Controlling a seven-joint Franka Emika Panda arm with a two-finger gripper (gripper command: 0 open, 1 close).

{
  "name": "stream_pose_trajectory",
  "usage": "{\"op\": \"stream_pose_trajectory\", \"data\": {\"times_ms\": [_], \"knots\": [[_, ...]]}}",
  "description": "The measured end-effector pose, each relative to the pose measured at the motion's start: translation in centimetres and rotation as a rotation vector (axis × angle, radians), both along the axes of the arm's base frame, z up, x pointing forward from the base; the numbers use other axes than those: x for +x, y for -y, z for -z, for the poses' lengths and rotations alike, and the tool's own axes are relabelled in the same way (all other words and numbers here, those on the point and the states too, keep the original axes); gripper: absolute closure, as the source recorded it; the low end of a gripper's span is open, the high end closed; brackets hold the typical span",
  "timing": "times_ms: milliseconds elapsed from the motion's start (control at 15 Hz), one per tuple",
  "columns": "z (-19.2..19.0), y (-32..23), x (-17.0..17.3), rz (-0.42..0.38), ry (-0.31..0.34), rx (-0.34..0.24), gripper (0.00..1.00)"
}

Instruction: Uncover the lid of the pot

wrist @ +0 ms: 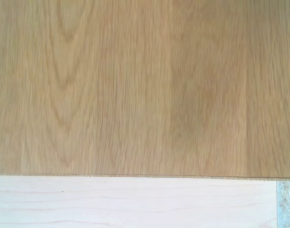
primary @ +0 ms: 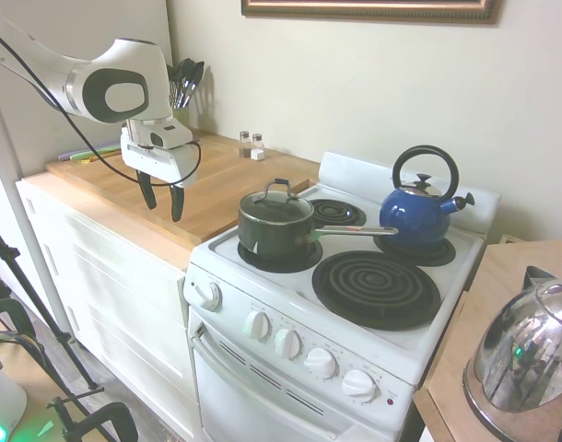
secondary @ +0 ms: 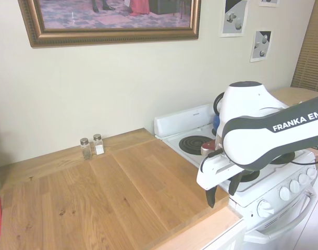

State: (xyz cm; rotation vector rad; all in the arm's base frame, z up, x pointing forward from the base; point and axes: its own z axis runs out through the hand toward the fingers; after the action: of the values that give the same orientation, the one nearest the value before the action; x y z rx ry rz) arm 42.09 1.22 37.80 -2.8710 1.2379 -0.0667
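Most of the wrist view is filled by a wooden countertop, its honey-brown surface marked with long grain lines and a looping grain pattern toward one side. The picture is slightly soft. A straight edge crosses the whole frame, and beyond it lies a much paler, whitish wooden strip with faint grain and one tiny dark speck. At the corner beside that strip a narrow bluish-grey speckled patch shows; what it is cannot be told.
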Motion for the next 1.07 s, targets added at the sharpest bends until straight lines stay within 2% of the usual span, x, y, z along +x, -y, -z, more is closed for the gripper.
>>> {"op": "stream_pose_trajectory", "data": {"times_ms": [67,400,533,733,867,933,1067], "knots": [[0.0,0.0,0.0,0.003,-0.001,0.003,0.00],[-1.7,1.4,0.8,0.216,0.106,0.043,0.00],[-4.6,5.5,-0.3,0.318,0.173,0.080,0.00],[-10.7,13.2,-3.8,0.481,0.320,0.120,0.00],[-14.2,17.4,-3.7,0.563,0.389,0.123,0.00],[-14.9,18.9,-2.3,0.595,0.391,0.115,0.00],[-13.8,20.1,1.7,0.616,0.343,0.081,0.00]]}}
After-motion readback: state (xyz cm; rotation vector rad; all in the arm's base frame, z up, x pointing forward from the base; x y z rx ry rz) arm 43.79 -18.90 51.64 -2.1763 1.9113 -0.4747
